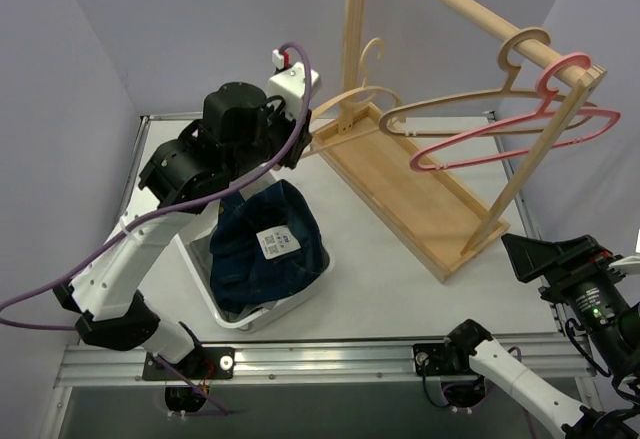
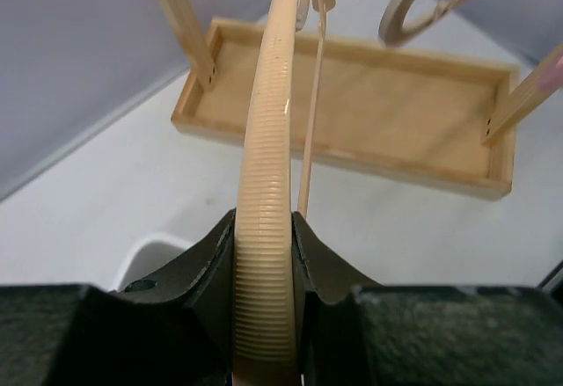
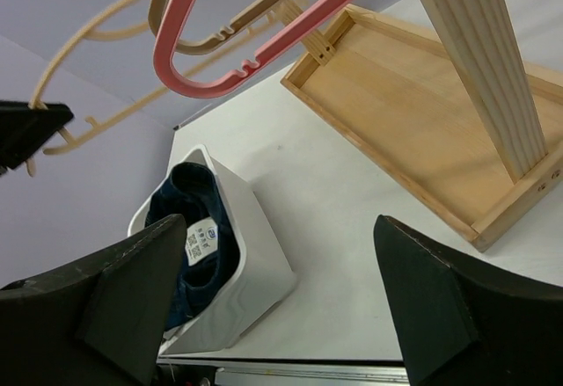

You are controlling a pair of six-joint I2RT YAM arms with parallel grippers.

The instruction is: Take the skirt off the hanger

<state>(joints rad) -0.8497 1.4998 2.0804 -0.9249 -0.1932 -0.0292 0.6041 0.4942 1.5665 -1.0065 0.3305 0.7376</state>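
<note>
L hand (image 2: pixel 264 258) pinching beige ribbed hanger (image 2: pixel 268 131) | R hand (image 3: pixel 281 289) spread, idle | denim skirt (image 1: pixel 265 244) in white bin (image 1: pixel 262 316) on desk, looks off hanger | risk: I swing hanger into wooden rack (image 1: pixel 420 209) — or drop it onto skirt

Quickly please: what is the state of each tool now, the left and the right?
The left tool is closed on the beige hanger.
The right tool is open, holding nothing.
</note>
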